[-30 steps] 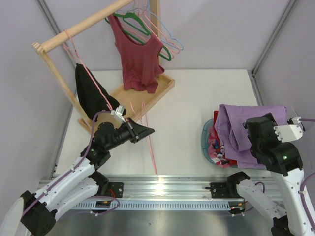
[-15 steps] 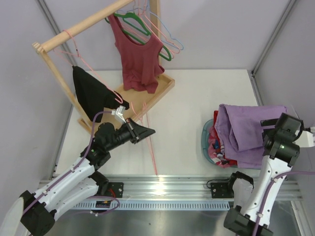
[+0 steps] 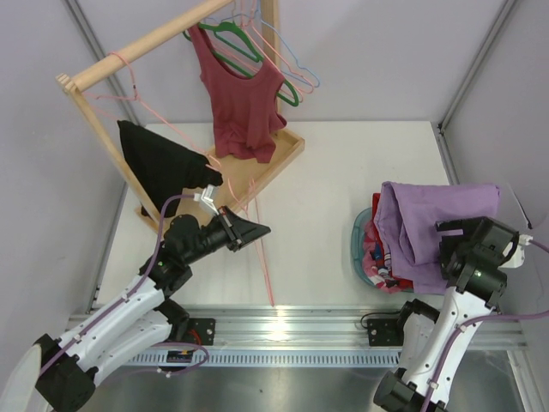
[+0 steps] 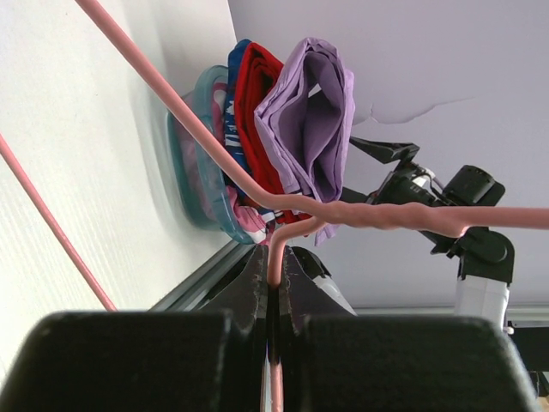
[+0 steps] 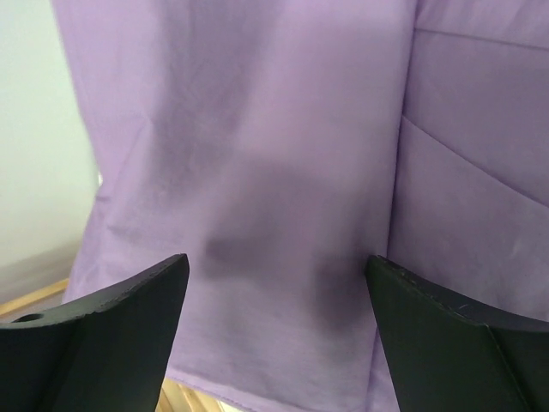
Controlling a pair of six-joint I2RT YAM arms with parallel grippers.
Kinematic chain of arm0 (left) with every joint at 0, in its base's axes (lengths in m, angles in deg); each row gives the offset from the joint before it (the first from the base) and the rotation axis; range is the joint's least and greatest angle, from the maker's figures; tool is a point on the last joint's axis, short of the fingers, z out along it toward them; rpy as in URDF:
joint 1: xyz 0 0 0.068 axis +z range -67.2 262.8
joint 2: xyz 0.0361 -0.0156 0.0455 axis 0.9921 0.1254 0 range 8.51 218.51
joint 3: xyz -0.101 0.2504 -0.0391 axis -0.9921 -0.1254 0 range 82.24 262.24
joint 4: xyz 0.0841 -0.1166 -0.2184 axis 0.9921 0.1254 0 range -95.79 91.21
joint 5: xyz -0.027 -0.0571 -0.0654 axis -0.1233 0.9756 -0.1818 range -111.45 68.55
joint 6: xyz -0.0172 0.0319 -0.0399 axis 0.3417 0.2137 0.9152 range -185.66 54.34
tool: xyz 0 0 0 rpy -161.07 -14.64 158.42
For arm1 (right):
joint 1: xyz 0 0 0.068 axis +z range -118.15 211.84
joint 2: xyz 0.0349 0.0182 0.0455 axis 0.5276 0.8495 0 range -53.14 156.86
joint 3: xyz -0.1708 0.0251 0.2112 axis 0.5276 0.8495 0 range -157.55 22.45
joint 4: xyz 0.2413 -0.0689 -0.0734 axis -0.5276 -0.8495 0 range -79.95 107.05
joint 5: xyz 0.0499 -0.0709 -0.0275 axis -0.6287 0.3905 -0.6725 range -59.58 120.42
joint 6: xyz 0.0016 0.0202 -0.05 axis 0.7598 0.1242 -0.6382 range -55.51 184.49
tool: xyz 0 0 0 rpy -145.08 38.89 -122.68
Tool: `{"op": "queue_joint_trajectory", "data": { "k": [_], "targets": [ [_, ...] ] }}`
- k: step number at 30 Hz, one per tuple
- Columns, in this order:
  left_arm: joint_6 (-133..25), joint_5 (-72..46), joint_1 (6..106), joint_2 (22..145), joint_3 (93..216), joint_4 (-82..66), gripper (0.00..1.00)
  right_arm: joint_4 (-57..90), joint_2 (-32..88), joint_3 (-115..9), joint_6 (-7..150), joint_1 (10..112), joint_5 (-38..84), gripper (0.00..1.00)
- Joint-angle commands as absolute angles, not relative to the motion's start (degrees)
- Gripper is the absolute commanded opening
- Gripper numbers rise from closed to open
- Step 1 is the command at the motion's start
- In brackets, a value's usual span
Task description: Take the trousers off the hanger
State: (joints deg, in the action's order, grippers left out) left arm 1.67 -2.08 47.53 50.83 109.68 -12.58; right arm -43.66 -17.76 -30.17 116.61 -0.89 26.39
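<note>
White surface (image 3: 326, 197) up front, with a wooden rack (image 3: 146, 39) at the back left. Near it the left pincer (image 4: 274, 266) is clamped tight on the wire of the pink hanger (image 3: 264, 268), which slants down toward the near edge. Over at the right the trousers (image 3: 429, 219) lie folded on a basket (image 3: 358, 245), off the hanger. Just above them hovers the right pincer (image 5: 276, 300), fingers apart, gripping nothing.

At 3 o'clock, trousers (image 3: 446, 210): matt lilac cloth, softly creased. The hanger (image 4: 377, 215) is seen as thin, smooth, semi-glossy, prob. plastic. At 11 o'clock, rack (image 3: 146, 43): bare pale wood. At 6 o'clock, rail (image 3: 283, 330): brushed metal, shiny.
</note>
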Motion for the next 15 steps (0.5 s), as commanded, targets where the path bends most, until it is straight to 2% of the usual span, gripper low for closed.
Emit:
{"op": "queue_joint_trajectory", "data": {
  "k": [1,7,9,11,15],
  "targets": [
    [2.98,-1.5,47.2,49.9,110.98,-13.88,0.0,-40.52,-19.03,-27.92,117.4,-1.2,24.35,0.91],
    [3.33,-1.5,46.94,49.64,110.37,-14.23,0.0,-42.19,-18.86,-27.04,117.13,-1.2,25.41,0.93],
    [3.33,-1.5,46.76,49.81,110.54,-14.23,0.0,-42.63,-19.47,-26.59,117.48,-1.2,25.94,0.96],
    [3.25,-1.59,46.5,49.9,110.45,-14.32,0.0,-44.03,-19.47,-27.81,116.26,-1.2,28.22,0.99],
    [3.25,-1.85,46.24,49.99,110.54,-14.67,0.0,-46.41,-19.47,-29.67,113.62,-1.2,32.18,1.0]
  ]
}}
